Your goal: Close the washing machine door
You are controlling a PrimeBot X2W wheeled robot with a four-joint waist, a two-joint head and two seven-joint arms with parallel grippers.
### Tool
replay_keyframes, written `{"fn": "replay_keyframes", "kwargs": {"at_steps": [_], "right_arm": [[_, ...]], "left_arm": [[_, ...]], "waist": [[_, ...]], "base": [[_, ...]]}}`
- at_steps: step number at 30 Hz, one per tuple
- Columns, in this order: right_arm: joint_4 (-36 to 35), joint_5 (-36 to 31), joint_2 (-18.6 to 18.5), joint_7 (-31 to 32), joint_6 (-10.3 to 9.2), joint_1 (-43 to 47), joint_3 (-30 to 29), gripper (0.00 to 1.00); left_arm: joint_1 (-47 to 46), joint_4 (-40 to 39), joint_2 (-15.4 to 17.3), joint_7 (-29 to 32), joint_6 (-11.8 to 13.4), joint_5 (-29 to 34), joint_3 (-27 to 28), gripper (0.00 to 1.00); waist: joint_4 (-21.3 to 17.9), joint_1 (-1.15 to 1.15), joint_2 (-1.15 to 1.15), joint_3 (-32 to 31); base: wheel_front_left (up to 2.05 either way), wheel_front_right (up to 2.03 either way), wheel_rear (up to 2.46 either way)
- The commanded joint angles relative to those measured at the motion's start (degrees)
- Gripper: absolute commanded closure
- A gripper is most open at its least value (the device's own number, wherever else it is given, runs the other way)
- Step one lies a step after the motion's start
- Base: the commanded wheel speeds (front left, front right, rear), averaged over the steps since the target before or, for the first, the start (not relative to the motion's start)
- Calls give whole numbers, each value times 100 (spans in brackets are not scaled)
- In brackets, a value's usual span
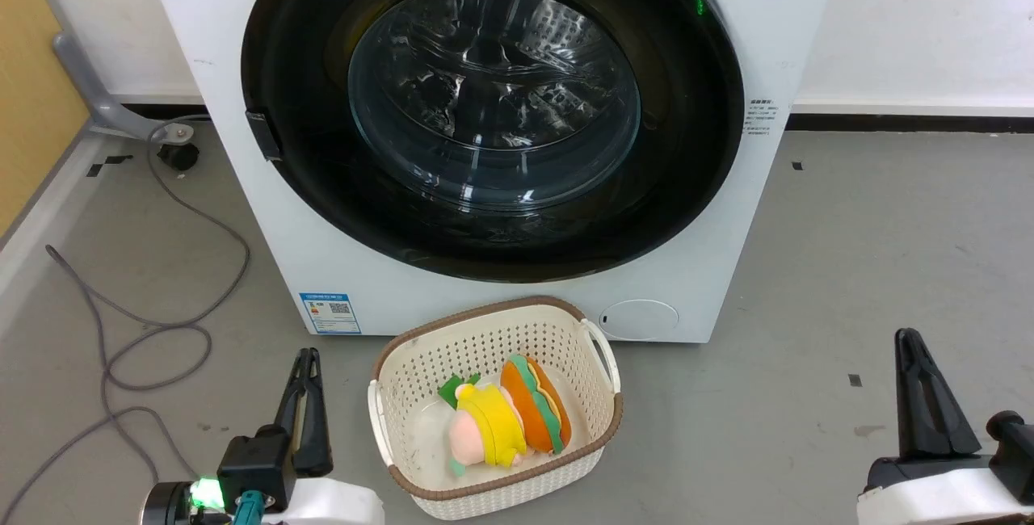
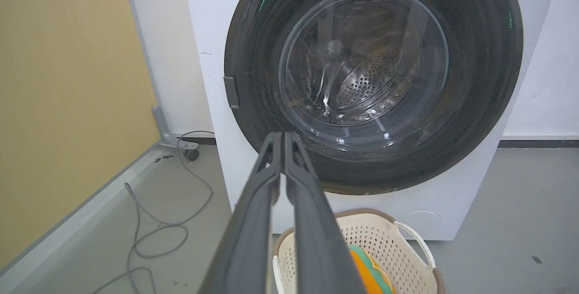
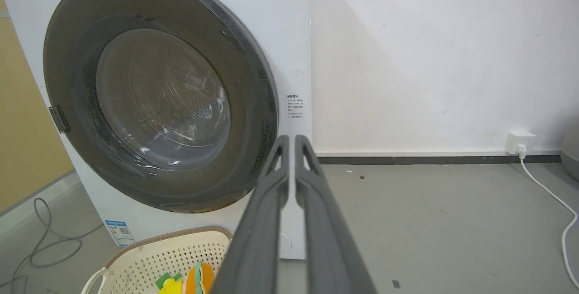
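Washing machine door [image 1: 493, 105]: round, black and glossy, lying flush in the front of the white washing machine [image 1: 323, 266], its rim meeting the white panel all around. At its centre a clear bulging glass bowl [image 2: 362, 54], and behind the glass the perforated steel drum [image 2: 366, 90]. On the door's left edge in the head view, a small dark handle piece [image 1: 263, 136]. Low on the machine front, a blue sticker [image 1: 329, 312] to the left and a round white flap [image 1: 640, 319] to the right.

Left gripper [image 1: 307, 357] low at the left of the head view, over the grey floor [image 1: 808, 266], well apart from the door; fingers pressed together, grasping nothing. Right gripper [image 1: 910, 339] low at the right, also well apart from the door; fingers clenched with only a thin slit between them, holding nothing.

Between the two grippers, just in front of the machine, a cream perforated basket [image 1: 485, 347] with a brown rim. Inside it a plush burger [image 1: 537, 412] and a yellow and pink plush toy [image 1: 485, 428], touching each other. On the floor to the left, a loose grey cable [image 1: 245, 254].
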Motion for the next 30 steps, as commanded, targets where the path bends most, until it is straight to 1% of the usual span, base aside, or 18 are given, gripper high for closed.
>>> {"fn": "replay_keyframes", "kwargs": {"at_steps": [1,30], "right_arm": [[-3,-3,0,11,0,-1,6,100],[-86,-137,6,352,-1,-23,205,100]], "left_arm": [[-1,-3,2,10,-6,2,4,100],[-22,-132,-4,349,-188,52,95,100]], "waist": [[0,1,0,1],[-3,1,0,31]], "base": [[0,0,0],[0,0,0]]}}
